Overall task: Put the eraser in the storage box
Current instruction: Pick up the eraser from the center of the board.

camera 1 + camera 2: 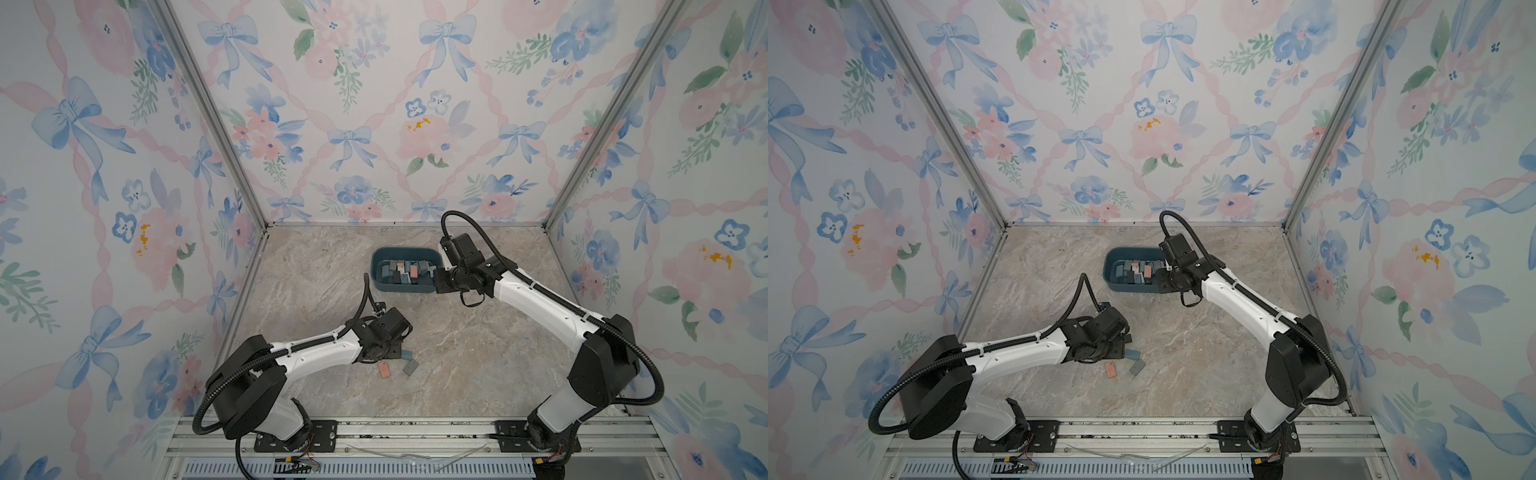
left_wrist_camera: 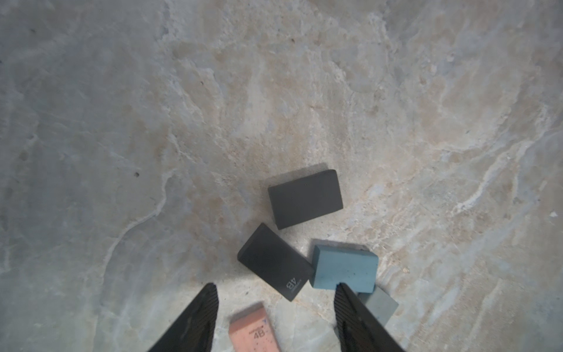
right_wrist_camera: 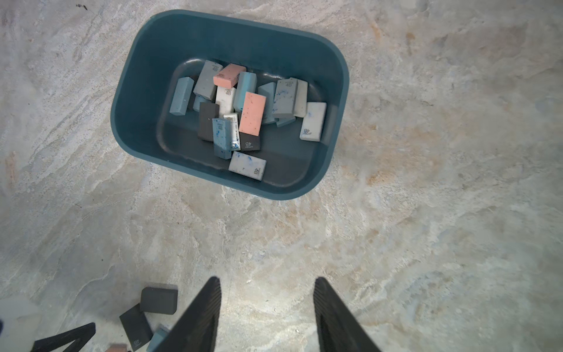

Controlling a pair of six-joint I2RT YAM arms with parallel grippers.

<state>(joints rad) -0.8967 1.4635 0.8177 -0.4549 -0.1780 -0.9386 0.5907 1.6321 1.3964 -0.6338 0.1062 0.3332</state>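
Observation:
The dark teal storage box [image 3: 146, 100] stands on the marble table and holds several erasers [image 3: 252, 113]; both top views show it at mid-back [image 1: 399, 249] [image 1: 1128, 249]. My left gripper [image 2: 275, 289] is open low over a loose cluster. A pink eraser [image 2: 254, 332] lies between its fingers, untouched. Just ahead lie two black erasers [image 2: 275, 262] [image 2: 305, 198], a teal-blue one [image 2: 345, 266] and a grey-blue one [image 2: 380, 306]. My right gripper [image 3: 267, 282] is open and empty, above bare table next to the box.
In a top view the loose pink eraser [image 1: 384, 369], a grey one [image 1: 410, 367] and a blue one [image 1: 406, 354] lie front-centre beside the left wrist. Floral walls enclose three sides. A metal rail [image 1: 415, 432] with both arm bases runs along the front.

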